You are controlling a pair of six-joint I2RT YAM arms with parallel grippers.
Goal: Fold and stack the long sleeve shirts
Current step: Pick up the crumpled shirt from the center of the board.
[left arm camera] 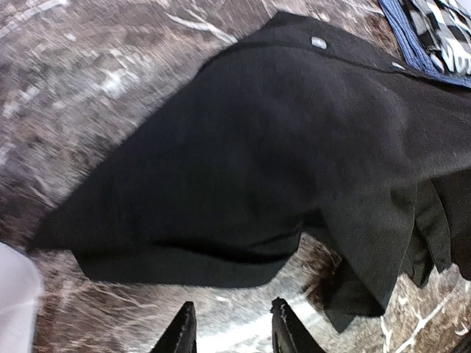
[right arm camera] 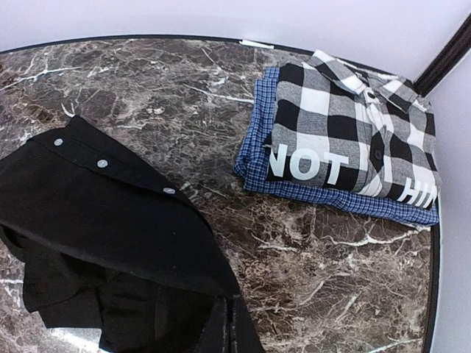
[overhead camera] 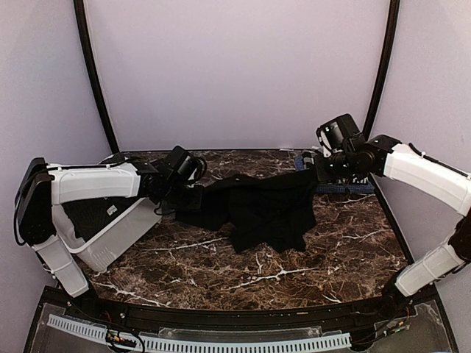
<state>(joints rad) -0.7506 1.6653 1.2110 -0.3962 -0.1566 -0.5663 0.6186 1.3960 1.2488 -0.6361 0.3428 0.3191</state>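
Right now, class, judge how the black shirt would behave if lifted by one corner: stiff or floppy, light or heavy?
Probably floppy: the black shirt sags in creases from where the right claw pinches it. Likely light, since one pinch raises that edge. Pushed, it would probably bunch, as its rumpled lower hem suggests.

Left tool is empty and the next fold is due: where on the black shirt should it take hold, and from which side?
Probably the black shirt's loose folded edge lying just ahead of the left tool, approached from the left, low over the marble table. That edge lies free on it, while the right tool grips the far end.
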